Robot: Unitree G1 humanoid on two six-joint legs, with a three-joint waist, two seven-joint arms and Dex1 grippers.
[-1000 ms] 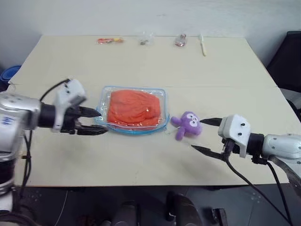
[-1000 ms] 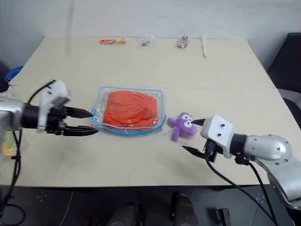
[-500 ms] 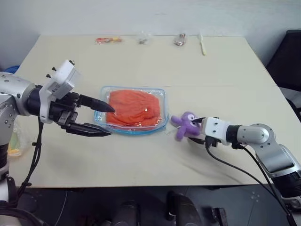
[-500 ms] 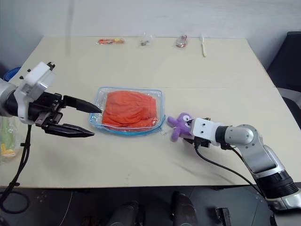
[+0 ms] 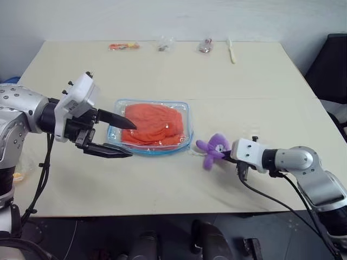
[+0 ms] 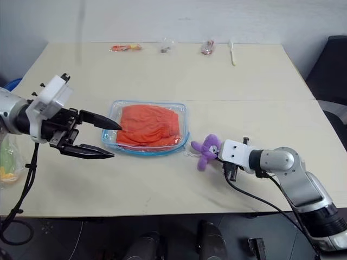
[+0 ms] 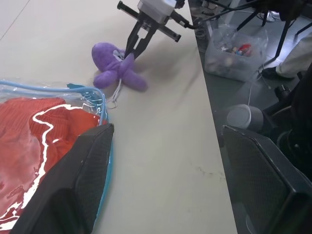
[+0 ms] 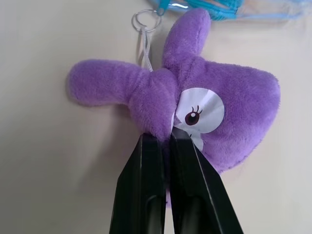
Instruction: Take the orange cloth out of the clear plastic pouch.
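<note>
**Q:** State the condition of each gripper.

**A:** Right gripper [image 8: 165,141]: fingers pressed together, pinching the purple plush toy [image 5: 214,149] at a fold of its fabric beside the white eye patch. Left gripper [image 5: 122,138]: fingers spread wide, nothing between them. It hovers at the 9 o'clock edge of the clear plastic pouch [image 5: 149,128], one finger tip over the pouch rim, the other over bare table just outside it.

**Q:** Where is the orange cloth?

**A:** The orange cloth [image 5: 153,123] lies bunched inside the pouch, behind the transparent film. The pouch lies flat near the centre of the table [image 5: 162,179], its light blue trim showing all round.

**Q:** How do toy and pouch relate?

**A:** The toy lies on the table at 4 o'clock from the pouch, just beside its corner. A white cord with a metal ring [image 8: 144,20] runs from the toy toward the blue trim; whether the ring touches it cannot be told.

**Q:** What else is on the table?

**A:** Along the 12 o'clock edge, well apart from the pouch: a small orange packet [image 5: 124,46], a small clear wrapper [image 5: 164,45], a second small wrapped item [image 5: 205,45] and a pale utensil [image 5: 232,51].
</note>
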